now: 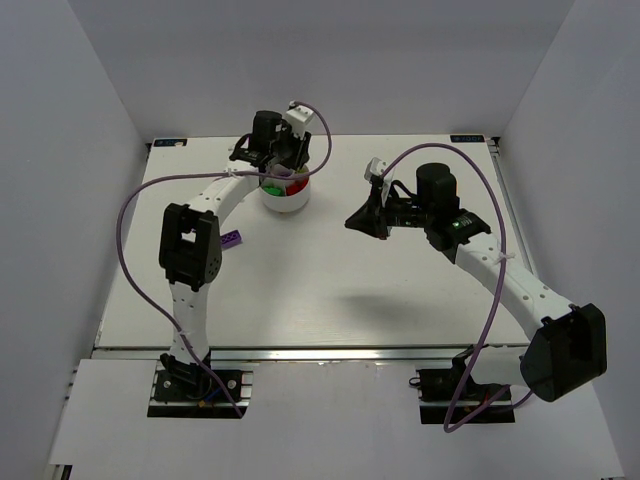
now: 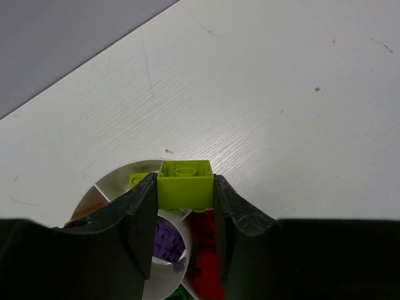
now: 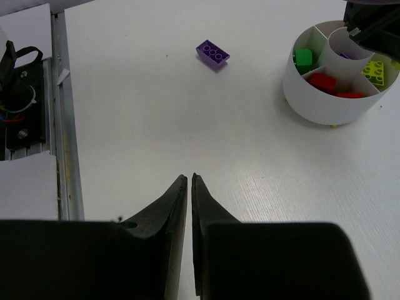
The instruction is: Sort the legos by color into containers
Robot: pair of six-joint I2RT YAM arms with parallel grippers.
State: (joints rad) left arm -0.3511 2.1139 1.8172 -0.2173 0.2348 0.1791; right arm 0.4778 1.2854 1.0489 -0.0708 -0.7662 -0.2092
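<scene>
The left pincer point(image 2: 185, 187) clamps a glossy lime brick point(image 2: 185, 182) over the round white dish point(image 3: 319, 103); the right pincer point(image 3: 189, 181) is clenched empty (studded purple brick point(image 3: 213, 53) loose on the table point(image 3: 156, 112)).

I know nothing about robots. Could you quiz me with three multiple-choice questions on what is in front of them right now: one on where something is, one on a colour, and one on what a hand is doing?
1. Where is the long purple brick?
A. On the bare table, apart from the white dish
B. Off the table, on the metal rail
C. Stacked on a red brick

2. What colour is the brick in the left hand?
A. Red
B. Orange
C. Lime-yellow

3. How is the right hand?
A. Wide open
B. Shut, holding nothing
C. Shut on a green brick

Answers:
1 A: it lies alone on the table, away from the dish.
2 C: the lime-yellow brick is pinched in the hand's grip above the dish.
3 B: its two halves nearly meet, with only table beyond them.
</scene>
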